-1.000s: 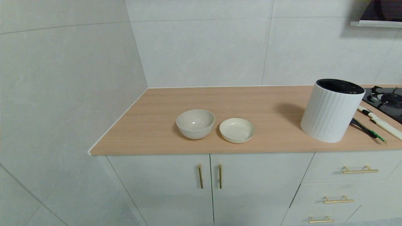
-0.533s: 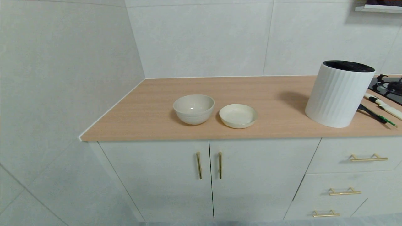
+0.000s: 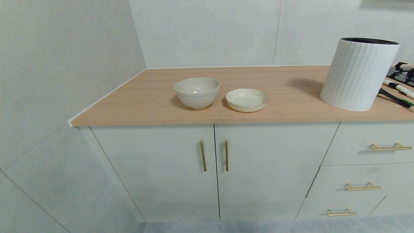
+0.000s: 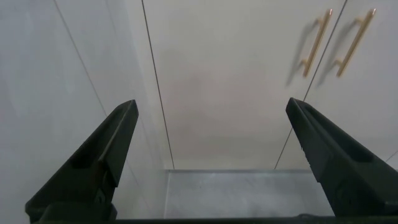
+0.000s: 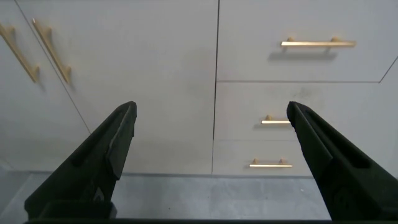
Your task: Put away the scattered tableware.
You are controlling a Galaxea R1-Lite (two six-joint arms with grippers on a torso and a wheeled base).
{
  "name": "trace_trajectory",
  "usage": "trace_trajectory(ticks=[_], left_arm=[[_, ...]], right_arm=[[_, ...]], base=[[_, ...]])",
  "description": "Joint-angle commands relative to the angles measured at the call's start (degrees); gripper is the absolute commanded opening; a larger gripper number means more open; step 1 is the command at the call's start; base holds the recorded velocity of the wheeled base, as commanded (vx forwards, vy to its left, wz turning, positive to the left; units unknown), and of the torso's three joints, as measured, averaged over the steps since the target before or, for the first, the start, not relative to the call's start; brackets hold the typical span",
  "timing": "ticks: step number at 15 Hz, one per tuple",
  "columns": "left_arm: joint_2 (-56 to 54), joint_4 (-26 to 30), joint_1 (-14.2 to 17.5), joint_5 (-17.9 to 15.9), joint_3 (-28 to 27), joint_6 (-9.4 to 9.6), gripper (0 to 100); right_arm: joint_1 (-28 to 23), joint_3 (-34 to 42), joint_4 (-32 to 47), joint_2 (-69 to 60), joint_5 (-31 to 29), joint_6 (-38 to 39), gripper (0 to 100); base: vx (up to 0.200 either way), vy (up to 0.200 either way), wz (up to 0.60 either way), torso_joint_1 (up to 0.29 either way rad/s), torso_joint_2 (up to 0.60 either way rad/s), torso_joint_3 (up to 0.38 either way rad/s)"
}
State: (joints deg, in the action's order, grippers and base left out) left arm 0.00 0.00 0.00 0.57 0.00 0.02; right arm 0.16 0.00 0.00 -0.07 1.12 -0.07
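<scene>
**Both grippers wide open down by the cupboards, bowl and dish up on the counter**

Closest in, the left gripper (image 4: 211,106) has its two dark fingers spread well apart with nothing between them. It faces the pale cupboard doors (image 4: 217,81) low down. Its camera catches the pair of gold door handles (image 4: 317,40) off to one side, plus a strip of grey floor (image 4: 236,186) under the doors. The right gripper (image 5: 211,106) is just as wide open and empty. Its camera gets the seam where the cupboard meets the drawers (image 5: 348,99), with three gold drawer handles (image 5: 317,43) one below the other.

The head camera adds what's on top. The deeper bowl (image 3: 197,92) sits upright on the wooden counter (image 3: 145,106), a bit back from the front edge and roughly above the two door handles. The shallow dish (image 3: 246,99) is just beside it on the right, not quite touching. Further right there's a tall white ribbed tub (image 3: 359,74) with a dark inside, well apart from the dish. Past that, a few long utensils (image 3: 393,96) lie flat on the counter, with the edge of a black stove (image 3: 404,75) behind them. A grey tiled wall (image 3: 207,32) runs along the back.
</scene>
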Motion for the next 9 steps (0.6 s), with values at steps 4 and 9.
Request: trace_trajectory(ticks=[4,9], left_arm=[[0.09,0.0,0.0,0.04,0.0,-0.02,100],[0.09,0.0,0.0,0.04,0.0,-0.02,100]], right_arm=[[0.02,0.0,0.0,0.07,0.02,-0.01,100],[0.02,0.0,0.0,0.07,0.02,-0.01,100]], base=[[0.0,0.0,0.0,-0.154,0.47,0.303],[0.0,0.0,0.0,-0.097,0.4,0.297]])
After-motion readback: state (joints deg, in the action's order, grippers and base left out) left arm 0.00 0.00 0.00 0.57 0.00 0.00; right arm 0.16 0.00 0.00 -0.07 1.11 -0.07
